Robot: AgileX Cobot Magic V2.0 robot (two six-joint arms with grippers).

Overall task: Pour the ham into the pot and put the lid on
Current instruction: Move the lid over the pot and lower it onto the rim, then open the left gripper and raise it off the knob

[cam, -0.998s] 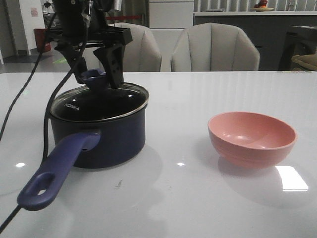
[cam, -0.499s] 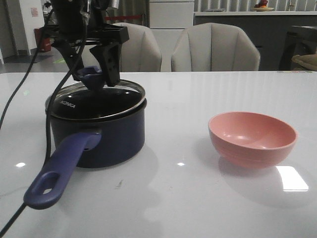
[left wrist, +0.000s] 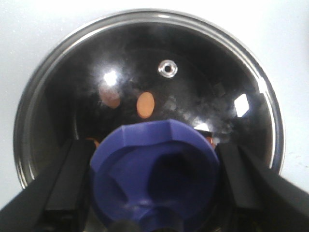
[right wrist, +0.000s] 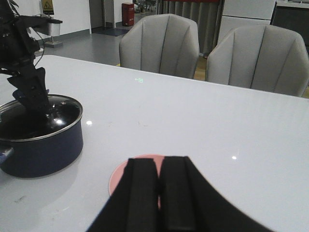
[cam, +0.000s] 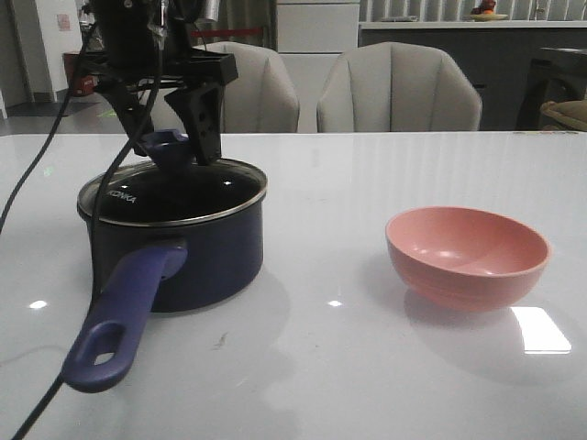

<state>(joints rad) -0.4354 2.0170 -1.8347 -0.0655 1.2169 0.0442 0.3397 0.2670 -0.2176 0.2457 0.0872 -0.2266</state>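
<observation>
The left end effector (cam: 177,137) gripped the blue knob (left wrist: 154,171) of the lid (cam: 174,194), which sat on the pot (cam: 174,247) at the tabletop's (cam: 367,367) left. The right end effector (right wrist: 159,193) was closed, empty.

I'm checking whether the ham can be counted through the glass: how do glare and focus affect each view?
Left wrist view: bright glare spots on the lid, yet several ham chunks show through; the knob fills the foreground, blurred. Front view: the glass reads dark, the table carries window glare beside the bowl. Right wrist view: the pot sits small, its contents unreadable.
</observation>
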